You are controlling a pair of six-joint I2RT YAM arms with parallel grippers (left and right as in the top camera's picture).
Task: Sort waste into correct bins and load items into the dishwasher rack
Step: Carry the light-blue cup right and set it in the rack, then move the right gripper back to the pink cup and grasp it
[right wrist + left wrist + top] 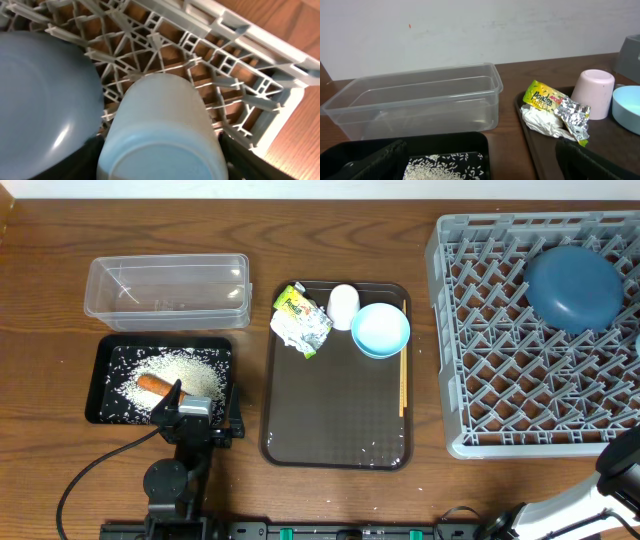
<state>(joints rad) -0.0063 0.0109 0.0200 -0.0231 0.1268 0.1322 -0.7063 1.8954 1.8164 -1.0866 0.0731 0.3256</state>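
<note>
- The left gripper (200,402) is hovering over the black tray (104,358), jaws spread wide, holding nothing (rice (185,368) and carrot (154,383) lying inside).
- The right gripper's fingers (250,162) are flanking a pale cup (160,132) in the grey rack (235,65); grip uncertain.

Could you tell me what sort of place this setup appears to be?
Probably a tabletop dish-clearing station: a grey dishwasher rack, a serving tray of used dishes, and a black tray holding food waste.

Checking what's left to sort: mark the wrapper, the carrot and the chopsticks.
wrapper (555,112), left wrist view, crumpled middle.
carrot (154,383), overhead view, middle of its length.
chopsticks (403,370), overhead view, mid-shaft.
</note>
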